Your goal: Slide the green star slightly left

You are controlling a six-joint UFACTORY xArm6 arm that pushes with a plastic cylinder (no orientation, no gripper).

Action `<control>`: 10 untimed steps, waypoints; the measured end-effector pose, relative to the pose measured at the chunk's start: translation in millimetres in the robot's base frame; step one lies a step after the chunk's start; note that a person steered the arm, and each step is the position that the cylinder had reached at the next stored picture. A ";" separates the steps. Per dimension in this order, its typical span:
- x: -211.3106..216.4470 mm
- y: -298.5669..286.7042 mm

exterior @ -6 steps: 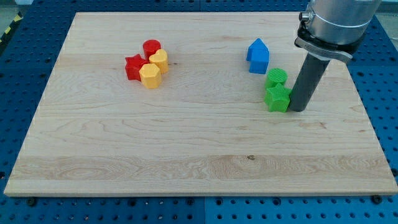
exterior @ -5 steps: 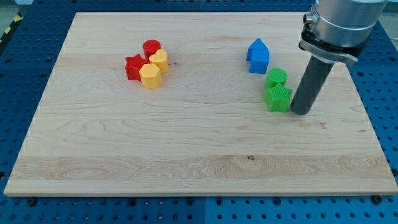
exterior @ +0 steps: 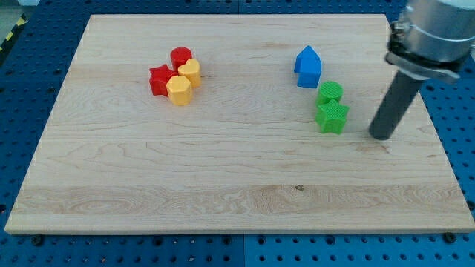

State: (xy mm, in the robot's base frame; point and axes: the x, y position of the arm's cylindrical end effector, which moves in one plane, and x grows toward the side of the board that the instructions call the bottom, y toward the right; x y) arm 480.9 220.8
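Observation:
The green star [exterior: 332,117] lies on the wooden board [exterior: 223,185] at the view's right. A green cylinder [exterior: 330,93] touches its upper side. My tip [exterior: 381,136] rests on the board to the right of the green star, with a clear gap between them. The rod rises up and to the right from the tip.
A blue triangle and a blue cube, touching each other, sit above the green pair. At the upper left is a cluster: a red star [exterior: 159,79], a red cylinder [exterior: 181,57], a yellow heart [exterior: 191,71] and a yellow hexagon [exterior: 179,90]. The board's right edge [exterior: 438,133] is near the tip.
My tip has moved right, away from the green star, which it was touching before. The blocks have not visibly moved.

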 end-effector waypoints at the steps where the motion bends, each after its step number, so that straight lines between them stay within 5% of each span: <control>1: -19.6 7.8; 8: -25.8 -63.1; 10: -24.1 -6.2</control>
